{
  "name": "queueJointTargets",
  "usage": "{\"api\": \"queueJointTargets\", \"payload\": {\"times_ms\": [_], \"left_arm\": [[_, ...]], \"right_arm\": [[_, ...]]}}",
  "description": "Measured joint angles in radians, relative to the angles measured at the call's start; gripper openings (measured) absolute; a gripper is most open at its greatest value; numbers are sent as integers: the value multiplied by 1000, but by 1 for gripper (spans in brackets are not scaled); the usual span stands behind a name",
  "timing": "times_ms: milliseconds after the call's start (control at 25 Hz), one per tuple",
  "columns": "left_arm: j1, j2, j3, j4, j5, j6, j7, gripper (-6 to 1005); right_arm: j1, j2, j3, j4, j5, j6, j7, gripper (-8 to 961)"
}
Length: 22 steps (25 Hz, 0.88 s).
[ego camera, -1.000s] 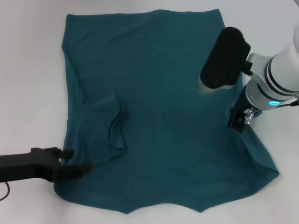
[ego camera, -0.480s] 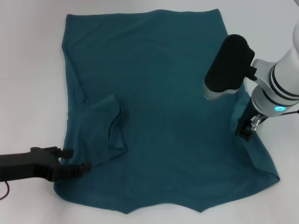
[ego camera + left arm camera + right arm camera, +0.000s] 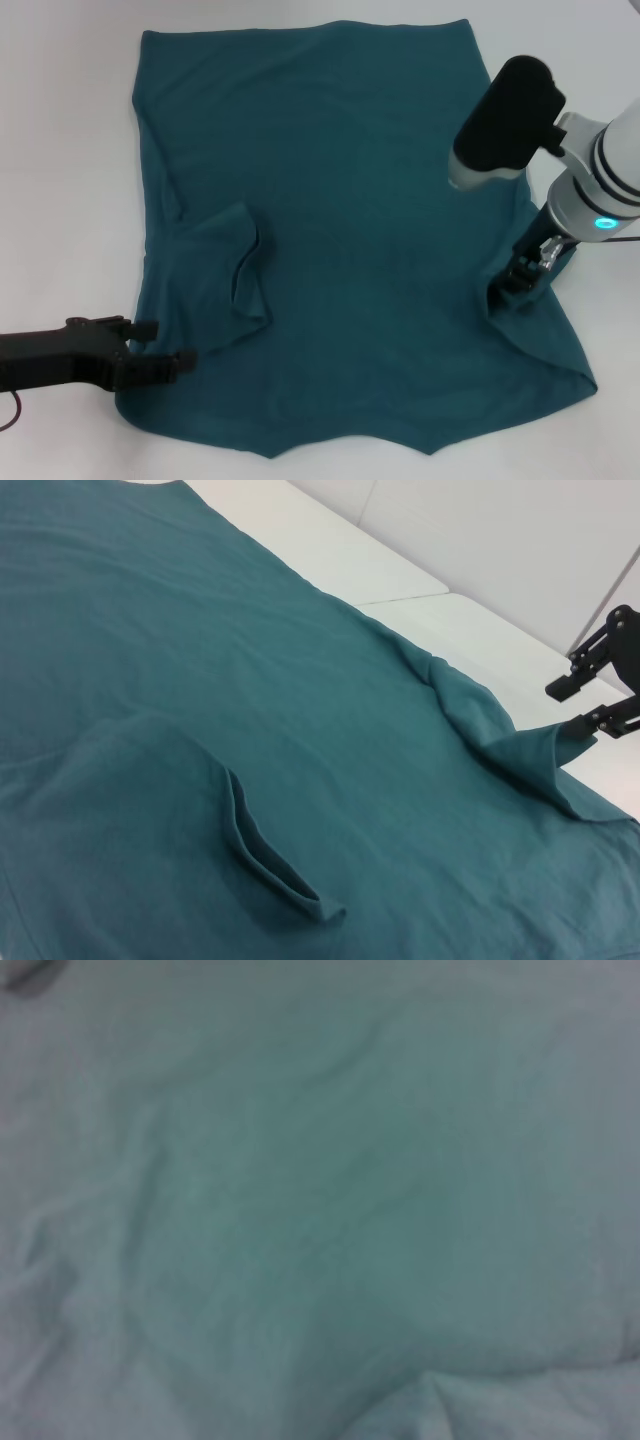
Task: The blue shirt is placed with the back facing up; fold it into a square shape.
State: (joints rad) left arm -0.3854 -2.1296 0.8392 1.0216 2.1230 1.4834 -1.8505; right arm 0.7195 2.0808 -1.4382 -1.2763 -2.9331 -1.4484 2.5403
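The blue shirt (image 3: 340, 220) lies spread across the white bench (image 3: 60, 150), plain side up, filling most of what we see from the head; its left sleeve is folded inward over the body and forms a raised flap with an open pocket-like crease, which we also see close up from the left wrist (image 3: 270, 855); the right sleeve edge is gathered into a small upstanding ridge where the right tool (image 3: 522, 275) meets it; in the left wrist view this tool (image 3: 590, 705) shows as two black fingers, one above the other with a gap between them, and the lower finger (image 3: 615, 718) touches the lifted tip of the cloth; we cannot tell for certain from these views whether the cloth is pinched or only touched, so we leave the right tool's grip undecided; the right wrist view shows nothing but wrinkled teal fabric (image 3: 320, 1200) close below it; the left tool (image 3: 158, 347) sits low at the near left border of the shirt, its two black fingers apart, one just above the other in the head view, the lower fingertip (image 3: 183, 359) hovering above the cloth just inside its edge; we see no fabric held between them
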Motion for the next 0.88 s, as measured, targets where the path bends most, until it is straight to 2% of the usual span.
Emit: {"api": "queueJointTargets", "payload": {"times_ms": [160, 360, 520, 640, 680, 760, 800, 880], "left_arm": [[0, -1, 0, 0, 0, 0, 5, 827], [-2, -2, 0, 0, 0, -1, 12, 828], [-5, -4, 0, 0, 0, -2, 16, 828], [-5, -6, 0, 0, 0, -2, 17, 828], [-5, -6, 0, 0, 0, -2, 17, 828], [-6, -6, 0, 0, -1, -2, 17, 827], [-6, -6, 1, 0, -3, -2, 17, 827], [-7, -8, 3, 0, -3, -2, 17, 827]], "right_arm": [[-5, -1, 97, -1, 0, 14, 11, 435], [-9, 3, 364, 0, 10, 37, -15, 548], [-18, -3, 514, 72, 38, 97, -53, 660], [-30, -11, 568, 134, 60, 151, -69, 796], [-40, -13, 587, 179, 63, 205, -73, 841], [-44, -13, 591, 198, 64, 228, -73, 907], [-48, -16, 595, 251, 64, 284, -74, 940], [-48, -17, 598, 274, 64, 309, -74, 939]]}}
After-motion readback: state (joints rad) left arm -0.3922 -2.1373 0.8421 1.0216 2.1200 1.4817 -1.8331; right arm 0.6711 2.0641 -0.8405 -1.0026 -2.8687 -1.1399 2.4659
